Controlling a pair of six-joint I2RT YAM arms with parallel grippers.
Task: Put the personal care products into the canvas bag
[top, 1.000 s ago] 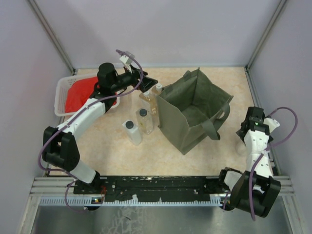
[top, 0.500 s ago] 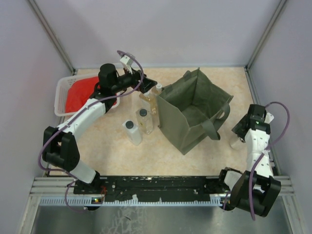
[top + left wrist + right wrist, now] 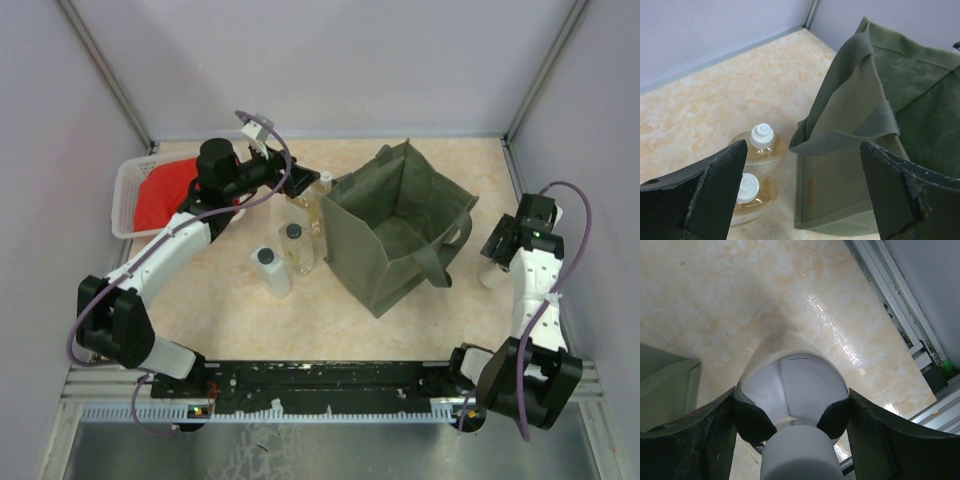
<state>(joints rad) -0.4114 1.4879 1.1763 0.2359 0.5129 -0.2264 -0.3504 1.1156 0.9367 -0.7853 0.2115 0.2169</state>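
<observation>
Right gripper (image 3: 792,412): fingers clamped on both shoulders of white bottle (image 3: 790,380), near tabletop's (image 3: 740,295) right edge, apart from canvas bag (image 3: 395,235). Left gripper (image 3: 800,167): fingers wide, above two amber bottles (image 3: 761,147) beside the bag's left wall.

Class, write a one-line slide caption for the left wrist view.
Open left gripper above two amber bottles beside the green bag.

We see the green bag (image 3: 400,235) standing open mid-table, with 2 amber bottles (image 3: 320,195) just beside its left wall and the left gripper (image 3: 306,182) above them, jaws spread. Nearer us stand a black-capped bottle (image 3: 294,248) and a grey-capped bottle (image 3: 270,270). Right of the bag, the right gripper (image 3: 495,260) clasps a white bottle (image 3: 487,278).
</observation>
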